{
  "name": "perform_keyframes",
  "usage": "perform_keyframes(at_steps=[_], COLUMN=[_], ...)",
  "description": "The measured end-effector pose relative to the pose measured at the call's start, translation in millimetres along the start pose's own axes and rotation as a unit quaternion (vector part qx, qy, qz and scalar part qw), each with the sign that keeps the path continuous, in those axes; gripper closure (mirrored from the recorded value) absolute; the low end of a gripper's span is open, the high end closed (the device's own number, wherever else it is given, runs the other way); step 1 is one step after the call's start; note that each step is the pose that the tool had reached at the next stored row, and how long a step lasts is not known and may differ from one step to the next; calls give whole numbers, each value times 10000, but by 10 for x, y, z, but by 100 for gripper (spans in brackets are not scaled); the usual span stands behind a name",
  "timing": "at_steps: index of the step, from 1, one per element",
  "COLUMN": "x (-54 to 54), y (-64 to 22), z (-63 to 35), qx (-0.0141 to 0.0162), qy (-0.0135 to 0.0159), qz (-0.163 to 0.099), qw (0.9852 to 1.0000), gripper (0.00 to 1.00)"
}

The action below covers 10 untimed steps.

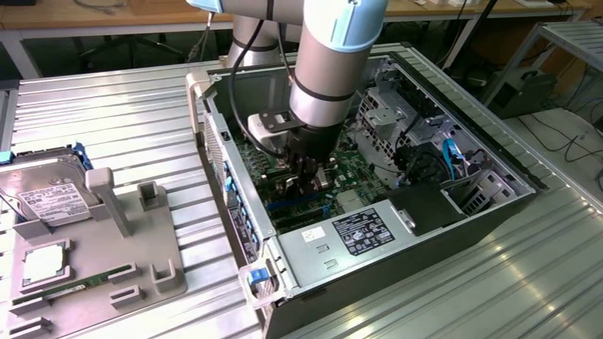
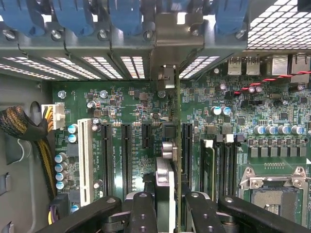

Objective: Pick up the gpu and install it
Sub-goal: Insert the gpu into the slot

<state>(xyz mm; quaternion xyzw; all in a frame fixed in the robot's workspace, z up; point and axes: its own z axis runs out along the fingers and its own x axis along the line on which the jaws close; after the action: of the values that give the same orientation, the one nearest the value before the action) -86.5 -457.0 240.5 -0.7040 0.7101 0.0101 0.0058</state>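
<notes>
Hard drive (image 1: pixel 47 199), open computer case (image 1: pixel 424 261)

The gpu (image 2: pixel 166 179) stands within the pincer (image 2: pixel 171 206), inside the computer case (image 1: pixel 443 247), over the motherboard (image 2: pixel 121 102)

Ext. view: arm (image 1: pixel 330 70) covers mid motherboard (image 1: pixel 354 173); gripper (image 1: pixel 309 185) tips lost in dark clutter. Hard drive (image 1: pixel 42 198) and grey tray (image 1: pixel 113 268) cut by frame edge. Power supply label (image 1: pixel 363 232) text too small to read. Wrist view: gpu (image 2: pixel 177 145) seen edge-on, faces hidden; can't tell if seated; fingers (image 2: pixel 143 213) cut off by edge.
</notes>
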Motion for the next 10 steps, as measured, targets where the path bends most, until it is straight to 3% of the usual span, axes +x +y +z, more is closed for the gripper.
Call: perform_keyframes(at_steps=[10], x=[0], y=[0], z=[10], qx=[-3], qy=[0], qz=[0], qw=[10000], gripper=[71])
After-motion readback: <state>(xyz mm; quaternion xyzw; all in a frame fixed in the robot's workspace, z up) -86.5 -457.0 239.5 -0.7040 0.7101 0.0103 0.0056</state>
